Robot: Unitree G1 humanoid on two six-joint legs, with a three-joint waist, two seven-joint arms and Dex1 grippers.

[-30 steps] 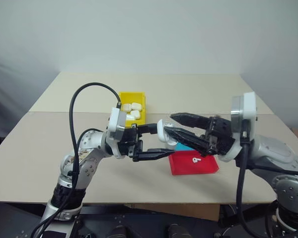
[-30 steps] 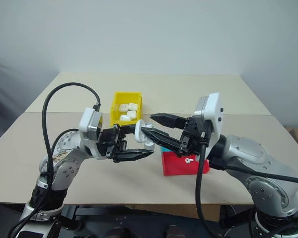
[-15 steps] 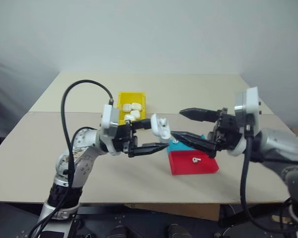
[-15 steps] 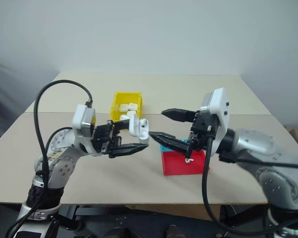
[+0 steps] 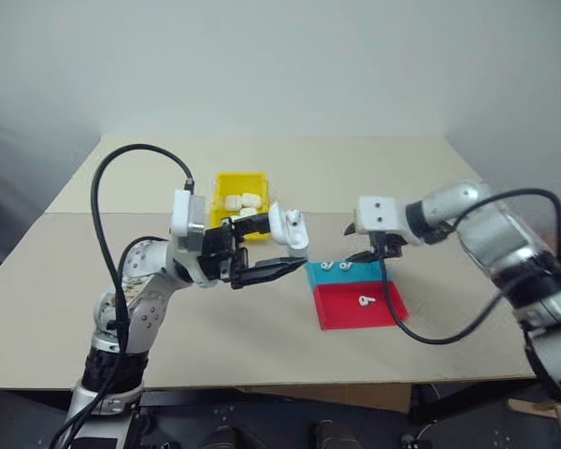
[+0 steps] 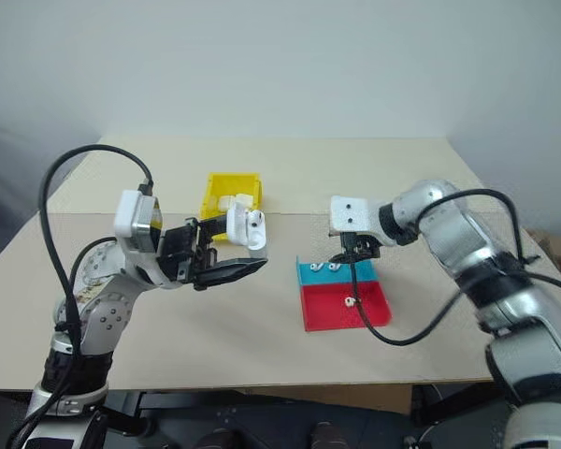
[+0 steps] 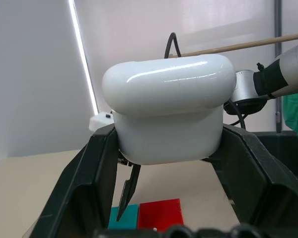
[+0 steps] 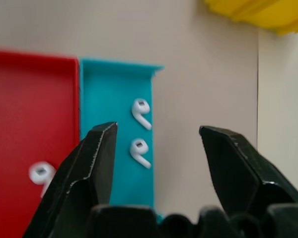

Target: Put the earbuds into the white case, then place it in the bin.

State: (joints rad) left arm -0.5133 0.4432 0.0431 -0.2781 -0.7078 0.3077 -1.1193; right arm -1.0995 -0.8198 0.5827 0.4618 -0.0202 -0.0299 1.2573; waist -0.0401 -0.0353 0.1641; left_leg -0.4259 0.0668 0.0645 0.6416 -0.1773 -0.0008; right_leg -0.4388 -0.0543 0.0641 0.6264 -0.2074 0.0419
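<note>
A pale beige table (image 5: 215,327) carries a few small plastic containers. The left end effector (image 5: 279,253) is clenched on the white case (image 5: 290,227), holding it in the air above the table, well in from the left edge and just to the near right of the bin. The case's hinged lid stands flipped open. In the left wrist view the case (image 7: 168,109) sits squeezed between the two black fingers (image 7: 89,193).

The bin (image 5: 236,192) is bright yellow and rests on the table toward the far edge, left of centre. Several other white cases (image 5: 241,199) lie inside it.

To the right of centre, a shallow teal tray (image 5: 348,273) and a shallow red tray (image 5: 360,304) sit touching each other, the red one nearer the table's front edge. Two of the earbuds (image 8: 140,113) lie in the teal tray, close together, and a third earbud (image 5: 364,300) lies in the red tray.

The right end effector (image 5: 365,241) hangs just above the far end of the teal tray, pointing down toward it. Its fingers (image 8: 97,158) are spread apart with nothing between them, and the two earbuds in the teal tray show through the gap.
</note>
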